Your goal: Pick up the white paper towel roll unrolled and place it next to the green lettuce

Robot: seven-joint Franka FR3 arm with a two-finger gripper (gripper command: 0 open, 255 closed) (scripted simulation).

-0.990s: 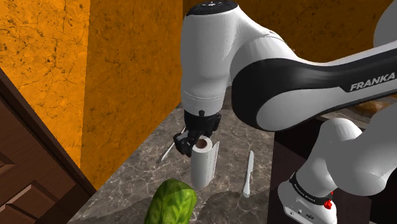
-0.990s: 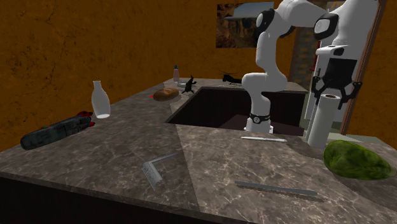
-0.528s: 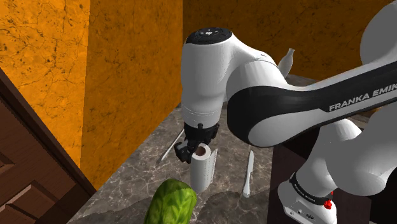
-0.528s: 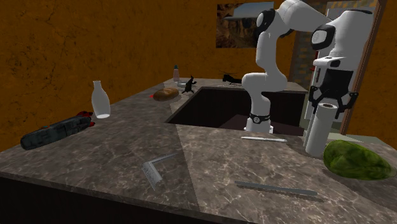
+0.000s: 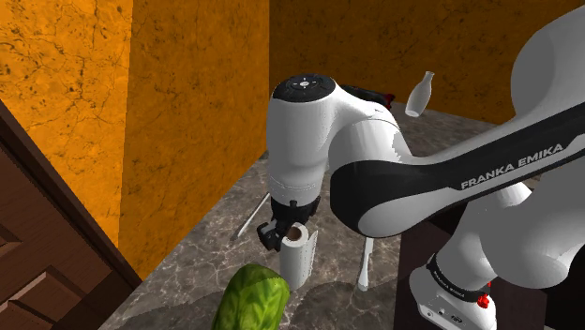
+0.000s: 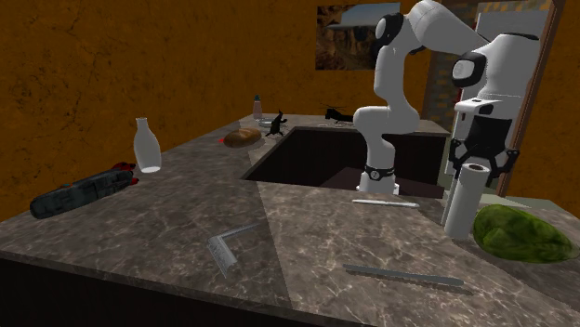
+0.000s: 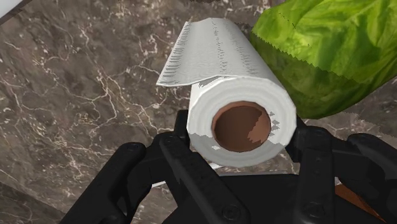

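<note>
Lowering is the change to note. My arm (image 5: 356, 159) has sunk steadily over the past second, its bulk now sitting closer to the table (image 6: 307, 232) in both outside views, and what I carry has gone down with it.

The table is dark veined stone and has not altered. The lettuce (image 6: 519, 232) has not moved; it lies on its side near the table's edge, a rumpled green head.

The paper towel roll (image 6: 462, 200) stands upright in my jaws, which are clenched on its upper end, one on each side, as the wrist view shows (image 7: 242, 121). A second ago its foot hung clearly higher. Now, in the second exterior view, its foot sits at about table level, just beside the lettuce on the side toward my stand. Whether it bears on the stone yet I cannot tell. In the shoulder view the roll (image 5: 298, 255) ends just above and behind the lettuce (image 5: 251, 298).

A loose sheet (image 7: 207, 54) trails from the roll down toward the table, away from the lettuce (image 7: 324, 51). The brown core (image 7: 240, 127) faces the wrist camera squarely, so the roll is not tilted in the grip.

Judgement: the carry is over and the placing nearly done; what remains is contact, release and a straight retreat upward.
</note>
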